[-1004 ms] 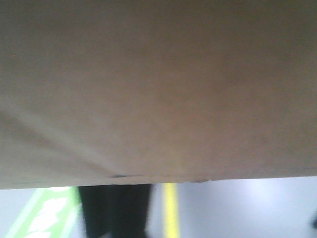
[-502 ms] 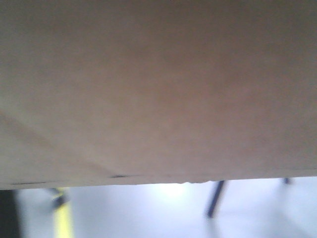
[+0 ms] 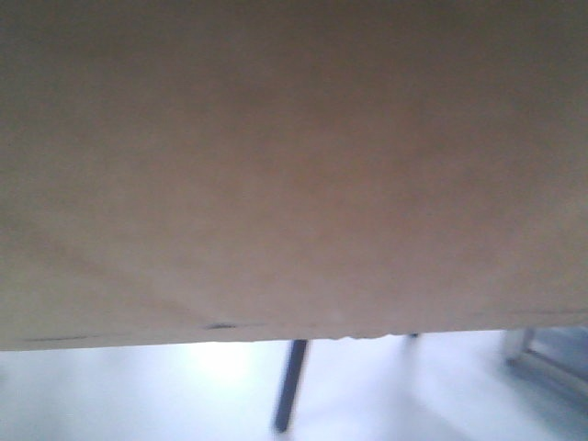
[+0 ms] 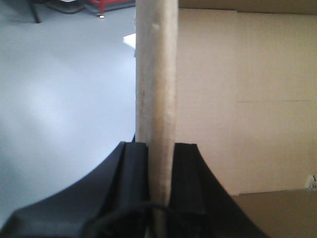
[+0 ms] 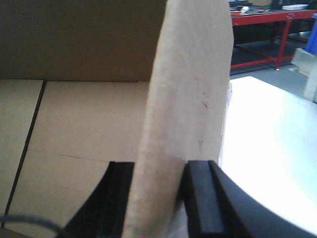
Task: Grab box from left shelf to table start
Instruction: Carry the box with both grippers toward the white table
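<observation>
no readable text, labels or numbers, box (image 3: 294, 165) surfaces plain cardboard

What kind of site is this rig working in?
Probably a workshop or warehouse: a red steel workbench in the background, a smooth grey floor, and a large cardboard box.

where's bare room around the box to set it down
Bare grey floor left of the box; pale surface right of it, up to the red bench. Unclear ahead: box hides all but a strip with a dark leg.
</observation>
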{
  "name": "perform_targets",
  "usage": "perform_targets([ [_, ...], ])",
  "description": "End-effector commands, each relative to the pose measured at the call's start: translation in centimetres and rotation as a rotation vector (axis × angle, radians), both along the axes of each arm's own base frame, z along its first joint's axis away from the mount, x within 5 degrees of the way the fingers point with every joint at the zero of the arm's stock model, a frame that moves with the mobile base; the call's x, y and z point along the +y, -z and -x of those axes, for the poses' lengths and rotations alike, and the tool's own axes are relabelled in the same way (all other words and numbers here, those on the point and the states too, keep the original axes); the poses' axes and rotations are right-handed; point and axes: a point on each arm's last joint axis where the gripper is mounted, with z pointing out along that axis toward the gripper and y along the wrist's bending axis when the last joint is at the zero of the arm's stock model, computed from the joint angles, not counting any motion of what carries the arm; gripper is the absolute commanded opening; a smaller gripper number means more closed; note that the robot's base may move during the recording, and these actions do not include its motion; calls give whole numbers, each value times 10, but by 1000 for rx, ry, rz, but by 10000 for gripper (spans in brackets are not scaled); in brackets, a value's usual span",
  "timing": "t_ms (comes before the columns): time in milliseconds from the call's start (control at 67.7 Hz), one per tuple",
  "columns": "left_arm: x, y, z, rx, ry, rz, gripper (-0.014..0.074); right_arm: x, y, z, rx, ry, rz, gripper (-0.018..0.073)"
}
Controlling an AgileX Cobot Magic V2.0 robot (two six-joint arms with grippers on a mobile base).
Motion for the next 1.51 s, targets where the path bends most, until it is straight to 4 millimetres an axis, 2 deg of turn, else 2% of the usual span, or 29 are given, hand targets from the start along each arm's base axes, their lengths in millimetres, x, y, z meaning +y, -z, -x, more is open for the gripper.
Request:
perform_targets([
  [0,0,-1,-2,37,4,-12,-100,-2,-10,-1,-48,21,1,59],
  [1491,0,-1,-2,37,4,-12,-100,-2,-10,-1,-48,21,1,59],
])
